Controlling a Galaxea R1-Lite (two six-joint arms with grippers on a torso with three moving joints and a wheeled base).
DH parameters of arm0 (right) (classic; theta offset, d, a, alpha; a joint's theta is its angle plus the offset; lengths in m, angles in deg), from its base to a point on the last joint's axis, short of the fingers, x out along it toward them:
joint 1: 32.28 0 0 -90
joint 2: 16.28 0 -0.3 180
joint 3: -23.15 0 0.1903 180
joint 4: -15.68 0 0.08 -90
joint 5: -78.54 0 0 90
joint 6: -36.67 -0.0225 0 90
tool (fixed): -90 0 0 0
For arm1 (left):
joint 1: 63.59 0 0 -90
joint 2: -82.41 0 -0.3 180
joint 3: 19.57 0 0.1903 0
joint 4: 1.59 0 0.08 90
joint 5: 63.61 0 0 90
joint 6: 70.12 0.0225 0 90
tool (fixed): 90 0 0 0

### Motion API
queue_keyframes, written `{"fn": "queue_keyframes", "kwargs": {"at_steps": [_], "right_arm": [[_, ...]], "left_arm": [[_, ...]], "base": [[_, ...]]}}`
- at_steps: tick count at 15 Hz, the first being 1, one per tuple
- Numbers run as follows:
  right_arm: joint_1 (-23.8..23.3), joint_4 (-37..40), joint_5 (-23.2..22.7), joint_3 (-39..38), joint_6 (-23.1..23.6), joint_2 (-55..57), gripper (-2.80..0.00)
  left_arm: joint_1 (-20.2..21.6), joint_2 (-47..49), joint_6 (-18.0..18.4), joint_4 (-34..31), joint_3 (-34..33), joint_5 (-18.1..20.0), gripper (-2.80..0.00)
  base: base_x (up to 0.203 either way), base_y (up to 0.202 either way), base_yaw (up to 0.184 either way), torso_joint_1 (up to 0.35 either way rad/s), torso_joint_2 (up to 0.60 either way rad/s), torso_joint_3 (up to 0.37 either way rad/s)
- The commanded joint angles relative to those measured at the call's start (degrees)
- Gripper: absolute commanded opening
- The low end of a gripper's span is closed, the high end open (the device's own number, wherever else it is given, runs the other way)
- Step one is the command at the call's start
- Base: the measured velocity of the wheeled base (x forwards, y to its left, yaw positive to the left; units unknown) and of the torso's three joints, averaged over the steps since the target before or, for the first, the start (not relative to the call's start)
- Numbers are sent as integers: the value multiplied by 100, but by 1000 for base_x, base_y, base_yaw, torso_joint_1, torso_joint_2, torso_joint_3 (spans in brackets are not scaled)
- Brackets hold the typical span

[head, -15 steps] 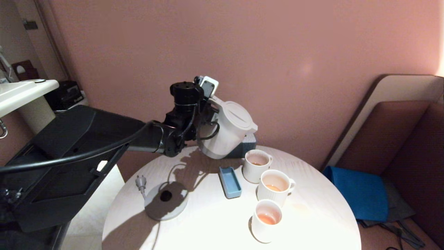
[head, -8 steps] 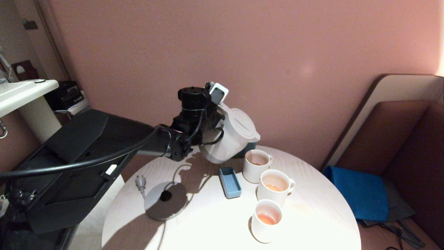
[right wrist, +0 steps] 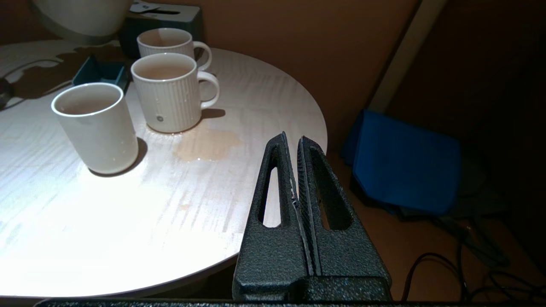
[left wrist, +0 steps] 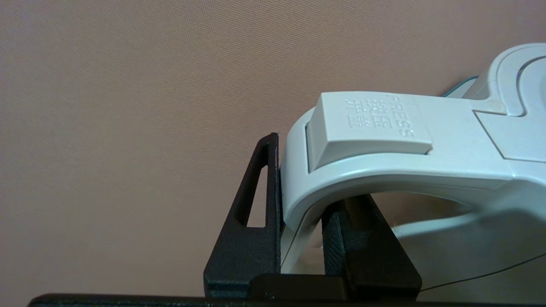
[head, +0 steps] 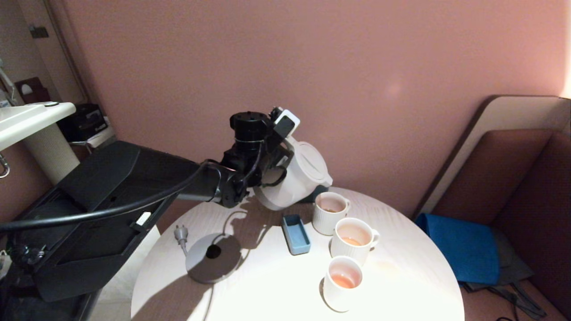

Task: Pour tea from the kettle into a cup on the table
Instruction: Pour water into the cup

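My left gripper point(head: 275, 166) is shut on the loop handle of the white kettle point(head: 299, 177) and holds it in the air, tipped with its spout over the far cup point(head: 330, 213). No stream shows. In the left wrist view the fingers point(left wrist: 256, 204) clamp the kettle handle point(left wrist: 384, 145) below its PRESS button. Three white cups stand in a row on the round pale table point(head: 258, 290). The middle cup point(head: 353, 240) and the near cup point(head: 342, 283) hold a little orange tea point(head: 343, 281). My right gripper point(right wrist: 292, 138) is shut on nothing, off the table's right edge.
The grey kettle base point(head: 213, 257) with cord and plug point(head: 180, 233) lies at the table's left. A small blue tray point(head: 295, 233) sits beside the cups. A tea puddle point(right wrist: 204, 145) lies by the middle cup. A dark box point(right wrist: 170, 15) stands behind; a blue bag point(head: 464, 245) lies on the bench seat.
The left arm has carried the kettle to the right and a little lower, tipping its spout further toward the far cup. The cups have not moved.
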State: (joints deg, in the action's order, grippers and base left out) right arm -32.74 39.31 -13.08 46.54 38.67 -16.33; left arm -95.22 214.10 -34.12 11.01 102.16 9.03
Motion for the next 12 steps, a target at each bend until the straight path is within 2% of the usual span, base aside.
{"fn": "queue_keyframes", "kwargs": {"at_steps": [1, 5, 12], "right_arm": [[2, 0, -5, -2, 2, 5, -280], [-6, 0, -5, -2, 2, 5, -280], [-6, 0, -5, -2, 2, 5, -280]], "left_arm": [[-5, -30, 76, 17, 95, -13, -280], [-68, 58, 284, -26, 432, -13, -280], [-256, 49, 294, -409, 816, -136, -280]], "base": [[0, 0, 0, 0, 0, 0], [0, 0, 0, 0, 0, 0], [0, 0, 0, 0, 0, 0]]}}
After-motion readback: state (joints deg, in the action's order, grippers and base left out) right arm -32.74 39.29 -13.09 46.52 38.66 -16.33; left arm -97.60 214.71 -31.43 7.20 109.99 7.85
